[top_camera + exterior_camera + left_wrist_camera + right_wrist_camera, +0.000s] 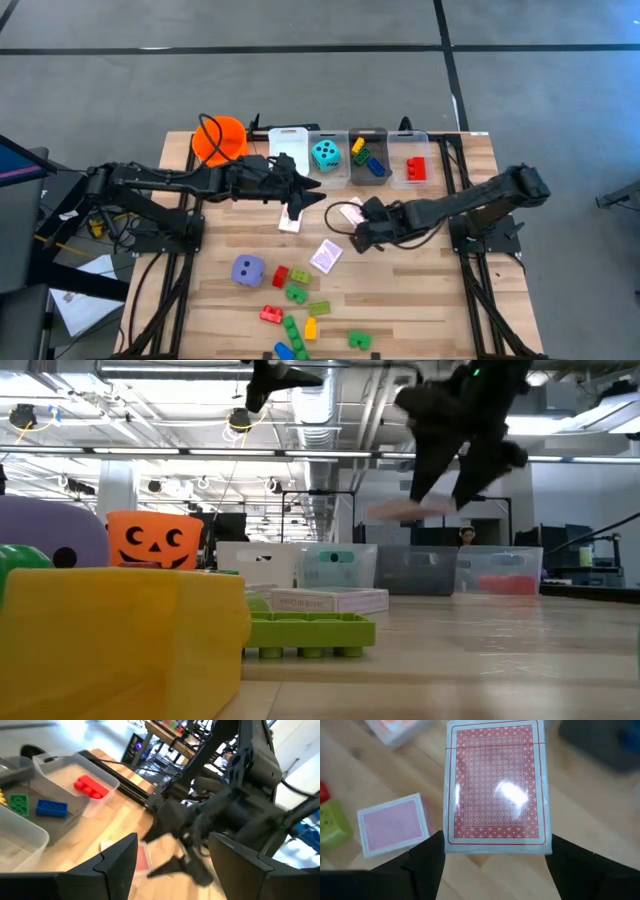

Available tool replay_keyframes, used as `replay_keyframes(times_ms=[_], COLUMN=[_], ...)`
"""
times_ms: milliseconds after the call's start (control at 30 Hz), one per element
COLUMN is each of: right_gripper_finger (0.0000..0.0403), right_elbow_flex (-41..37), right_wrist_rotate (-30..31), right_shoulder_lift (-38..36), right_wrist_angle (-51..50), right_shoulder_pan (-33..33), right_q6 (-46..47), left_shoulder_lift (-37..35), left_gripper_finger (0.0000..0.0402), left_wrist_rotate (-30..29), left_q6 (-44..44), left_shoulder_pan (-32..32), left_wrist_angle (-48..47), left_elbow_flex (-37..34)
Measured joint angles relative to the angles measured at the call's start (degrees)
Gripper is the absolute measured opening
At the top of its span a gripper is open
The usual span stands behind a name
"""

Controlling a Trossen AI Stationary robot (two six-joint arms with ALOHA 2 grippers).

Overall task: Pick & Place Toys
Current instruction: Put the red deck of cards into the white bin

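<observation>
Card deck [495, 785] clamped betw. right hand [492, 857] fingers (lifted off table); left hand [297, 200] apart.

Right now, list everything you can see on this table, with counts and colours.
bins: four, white, clear and grey, row at the far edge
bucket: one, orange, left of the bins
teal die: one, in the second bin
purple die: one, loose on the table
binned bricks: yellow, green, blue in the grey bin; red in the right-end bin
loose bricks: about nine, mixed colours, near edge
card packs: three, two pink-backed, one white and red-orange, mid-table
left gripper: open, above one pack
right gripper: shut on one pack
</observation>
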Motion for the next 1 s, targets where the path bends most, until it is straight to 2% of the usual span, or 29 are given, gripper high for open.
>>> replay_keyframes(times_ms=[133,367,567,767,1000], right_gripper_finger=[0.0291,0.0291,0.0291,0.0291,0.0291], right_elbow_flex=[0.00,0.00,0.02,0.02,0.11], right_wrist_rotate=[2.93,4.88,5.46,5.98,3.31], right_shoulder_lift=[-4.03,-9.02,-12.71,-16.69,-19.91], right_wrist_angle=[-0.14,-0.75,-1.05,2.56,13.79], right_shoulder_pan=[1.67,1.59,1.17,1.26,0.37], right_q6=[-8.35,-26.47,-41.31,-50.22,-54.95], left_shoulder_lift=[0.00,0.00,0.00,0.00,2.57], left_gripper_finger=[0.0237,0.0237,0.0237,0.0237,0.0237], left_wrist_rotate=[2.91,5.42,5.72,5.76,5.62], left_q6=[-5.34,-21.24,-32.35,-36.63,-39.87], left_shoulder_pan=[1.49,2.88,2.88,2.55,-0.19], left_wrist_angle=[0.02,-0.05,-0.06,-0.07,1.51], left_elbow_flex=[-0.01,-0.01,-0.01,-0.01,0.09])
